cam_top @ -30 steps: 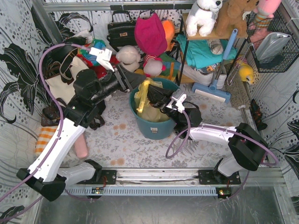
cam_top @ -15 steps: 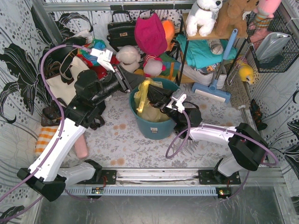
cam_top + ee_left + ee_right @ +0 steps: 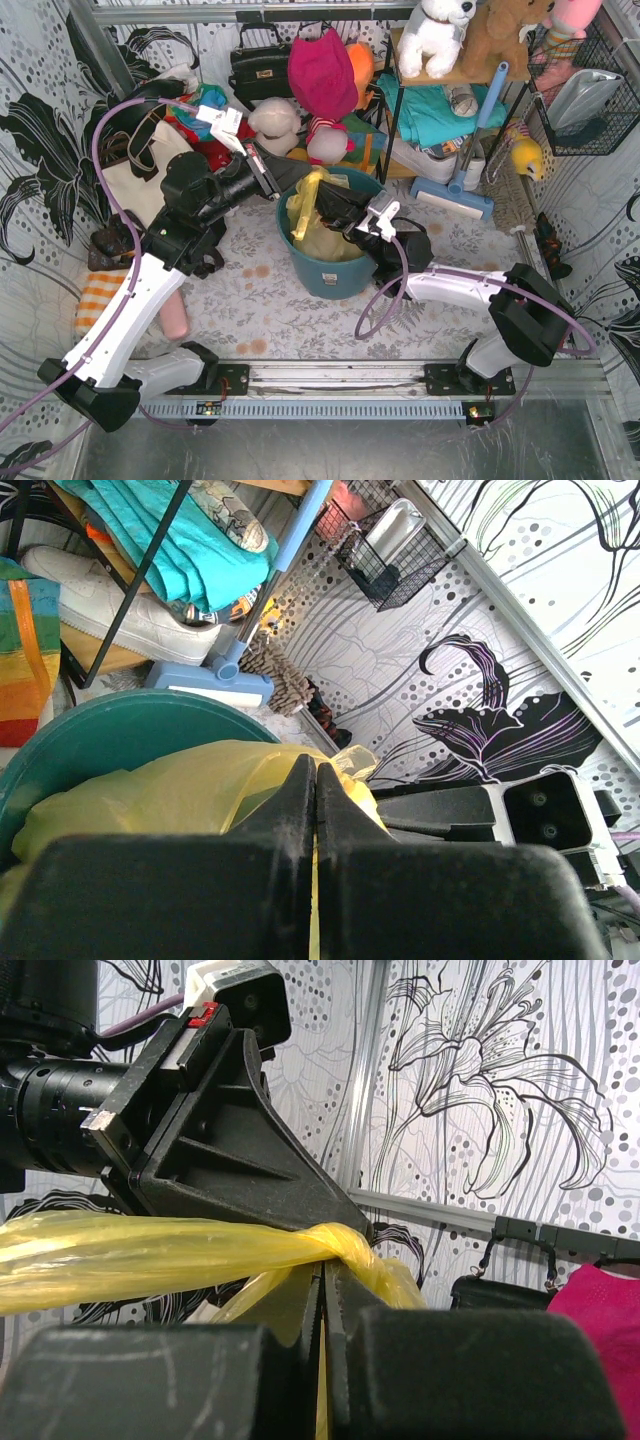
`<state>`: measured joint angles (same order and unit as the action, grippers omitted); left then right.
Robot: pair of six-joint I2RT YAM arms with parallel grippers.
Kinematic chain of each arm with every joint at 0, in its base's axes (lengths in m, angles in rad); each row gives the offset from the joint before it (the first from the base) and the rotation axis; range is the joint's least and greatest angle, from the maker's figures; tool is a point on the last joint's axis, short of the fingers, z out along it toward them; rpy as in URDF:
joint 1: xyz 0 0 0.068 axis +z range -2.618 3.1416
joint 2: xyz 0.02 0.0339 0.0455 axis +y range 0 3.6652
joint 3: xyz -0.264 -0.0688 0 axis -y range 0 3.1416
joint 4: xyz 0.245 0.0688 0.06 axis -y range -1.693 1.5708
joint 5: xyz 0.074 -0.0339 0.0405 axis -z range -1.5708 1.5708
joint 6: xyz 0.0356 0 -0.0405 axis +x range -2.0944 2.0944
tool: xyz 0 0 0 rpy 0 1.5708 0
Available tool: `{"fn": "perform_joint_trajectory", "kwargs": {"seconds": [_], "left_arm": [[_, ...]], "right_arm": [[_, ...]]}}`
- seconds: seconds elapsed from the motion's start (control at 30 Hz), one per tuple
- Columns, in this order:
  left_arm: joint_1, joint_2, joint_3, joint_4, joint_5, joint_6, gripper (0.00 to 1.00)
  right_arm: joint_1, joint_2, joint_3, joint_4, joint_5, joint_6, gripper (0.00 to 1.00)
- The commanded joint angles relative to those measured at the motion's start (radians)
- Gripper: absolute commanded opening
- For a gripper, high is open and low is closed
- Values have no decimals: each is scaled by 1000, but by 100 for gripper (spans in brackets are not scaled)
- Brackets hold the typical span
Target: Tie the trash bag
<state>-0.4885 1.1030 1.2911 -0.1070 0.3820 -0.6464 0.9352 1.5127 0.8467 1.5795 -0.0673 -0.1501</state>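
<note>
The trash bag (image 3: 318,235) sits in the bucket (image 3: 335,275) mid-table. The left gripper (image 3: 296,180), clamped on its neck, has barely moved. The right gripper (image 3: 328,203), pinched shut on the plastic, holds firm. The knot (image 3: 345,1250) is probably tightening.

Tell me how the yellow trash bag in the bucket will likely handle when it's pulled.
Probably floppy: the trash bag twists into a thin rope between the left gripper and right gripper. Likely light, since it bunches loosely above the bucket. The thin translucent film may stretch or tear under hard pulling.
</note>
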Motion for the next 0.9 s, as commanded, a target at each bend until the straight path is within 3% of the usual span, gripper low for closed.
{"fn": "perform_joint_trajectory", "kwargs": {"seconds": [0.0, 0.23, 0.4, 0.63, 0.87], "left_arm": [[-2, -17, 1, 75, -14, 23, 0], [-2, 1, 55, 88, -76, 66, 0], [-1, 25, 92, 111, -71, 76, 0], [-2, 62, 144, 123, -44, 76, 0], [-2, 80, 168, 128, -15, 61, 0]], "right_arm": [[-3, -44, -26, 108, -9, 37, 3], [-3, -167, -130, 17, -20, 91, 35], [-3, -310, -180, -158, -79, 73, 44], [-3, -412, -176, -361, -198, -125, 54], [18, -401, -93, -544, -320, -480, 72]]}}
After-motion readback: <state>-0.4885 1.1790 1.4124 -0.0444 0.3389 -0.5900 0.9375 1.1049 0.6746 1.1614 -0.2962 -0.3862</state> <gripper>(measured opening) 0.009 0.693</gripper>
